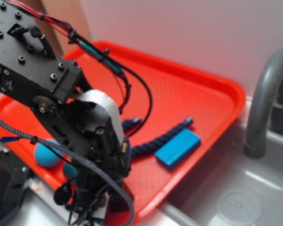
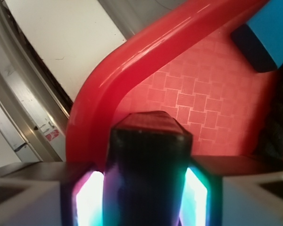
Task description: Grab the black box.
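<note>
So, wrist view, nearest first: the black box [image 2: 150, 165] stands between the two glowing finger pads [image 2: 90, 197], both pads touching its sides, jaws closed on it. Top of the box has chamfered corners and a ribbed look. Whether it rests on the tray floor or is lifted, cannot tell.

Just behind the box is the red tray [image 2: 132, 56], its rounded corner rim curving from lower left to upper right. Tray floor has a woven square pattern. Past the rim is a grey metal sink edge [image 2: 19, 117] and a white surface.

Top right of the wrist view: the blue block [image 2: 273, 28], lying flat on the tray floor, well apart from the box. Dark rope [image 2: 278, 122] at the right edge, blurred.

Exterior view: the gripper [image 1: 101, 197] sits low over the near corner of the tray [image 1: 188, 80], arm covers the box almost entirely. A blue ball [image 1: 47, 154] is on the tray just behind the arm. The rope [image 1: 160, 139] runs across the middle of the tray, its end touching the blue block [image 1: 178, 148]. Farther right, off the tray, a grey faucet [image 1: 264, 94] over the sink basin [image 1: 236, 197].
</note>
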`<state>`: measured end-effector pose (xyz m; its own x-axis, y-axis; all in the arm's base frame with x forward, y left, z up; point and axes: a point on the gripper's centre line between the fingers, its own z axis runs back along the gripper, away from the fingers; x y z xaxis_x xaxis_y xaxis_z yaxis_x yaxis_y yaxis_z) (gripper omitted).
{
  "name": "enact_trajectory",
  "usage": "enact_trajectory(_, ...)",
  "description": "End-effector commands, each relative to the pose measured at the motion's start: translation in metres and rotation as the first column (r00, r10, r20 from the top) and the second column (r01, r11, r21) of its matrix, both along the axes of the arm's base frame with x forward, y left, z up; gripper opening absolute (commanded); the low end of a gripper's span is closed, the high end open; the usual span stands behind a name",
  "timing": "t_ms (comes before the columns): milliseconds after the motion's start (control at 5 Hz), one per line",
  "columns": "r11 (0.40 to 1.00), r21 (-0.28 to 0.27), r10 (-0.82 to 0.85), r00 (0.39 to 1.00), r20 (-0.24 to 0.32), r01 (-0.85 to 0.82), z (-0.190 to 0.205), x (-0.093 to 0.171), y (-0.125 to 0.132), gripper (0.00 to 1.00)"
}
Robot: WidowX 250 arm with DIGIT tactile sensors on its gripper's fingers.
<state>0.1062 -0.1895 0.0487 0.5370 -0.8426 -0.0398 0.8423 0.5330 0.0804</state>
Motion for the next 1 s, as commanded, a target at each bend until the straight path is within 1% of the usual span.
enact_trajectory(0,0.998,0.008,0.06,0.998,0.001,-0.06,0.031,-0.001,-0.003,0.0)
enact_trajectory(200,0.952,-0.149,0.287,0.948,0.14,-0.266,0.08,0.013,0.034,0.0)
enact_trajectory(400,0.857,-0.267,0.496,0.847,0.192,-0.441,0.127,0.016,0.084,0.0)
enact_trajectory(600,0.757,-0.315,0.625,0.775,0.091,-0.573,0.173,0.018,0.124,0.0)
enact_trajectory(800,0.728,-0.236,0.67,0.741,0.044,-0.644,0.225,0.026,0.139,0.0)
